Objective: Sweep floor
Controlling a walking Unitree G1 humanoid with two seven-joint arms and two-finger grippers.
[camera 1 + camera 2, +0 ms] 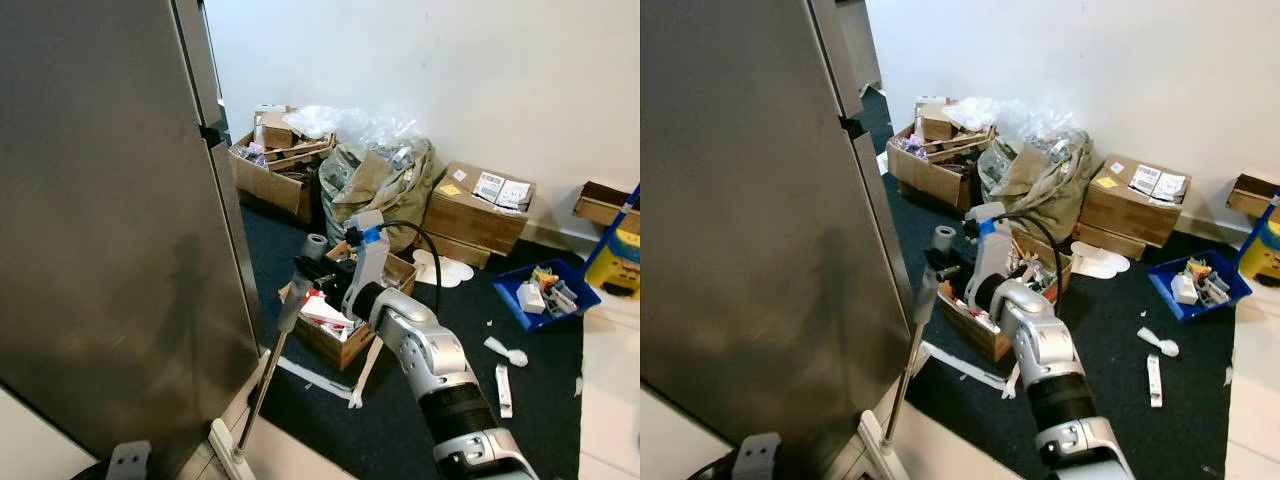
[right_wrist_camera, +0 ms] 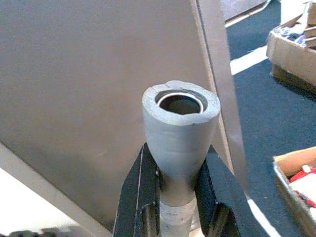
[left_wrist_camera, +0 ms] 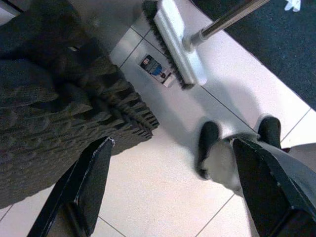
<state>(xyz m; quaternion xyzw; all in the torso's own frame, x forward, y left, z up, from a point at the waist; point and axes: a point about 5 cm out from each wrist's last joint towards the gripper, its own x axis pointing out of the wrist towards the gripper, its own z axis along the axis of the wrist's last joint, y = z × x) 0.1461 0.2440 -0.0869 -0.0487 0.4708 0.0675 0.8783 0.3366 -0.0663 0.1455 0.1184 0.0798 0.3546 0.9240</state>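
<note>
Right wrist view: your right claw is clamped on the broom handle just under its flared grey top; fingers pressed on both sides; open tube end faces the cam.
Broom: stands tilted beside the tall grey cabinet; handle runs down to the brush head, which sits on the pale tile at the edge of the dark carpet; a small printed packet lies just beside the bristles.
Handling: probably light and stiff, metal tube, so slippery below the grip sleeve; w/ a hold this high you get reach but little push on the head; I'd judge a lower second hold would steady it.
Left claw: hangs low over the tile, fingers wide apart, nothing between them; a dark ribbed mat lies beside it.
Debris: white scraps and paper strips scattered on the carpet, well apart from the brush head.
Open box: cardboard box near your arm, packed w/ mixed clutter; contents too jumbled to name.
Blue tray: holds small packets and bits.
Back boxes: box by the wall full of odds; a closed box w/ labels; stuffed bag between them.
</note>
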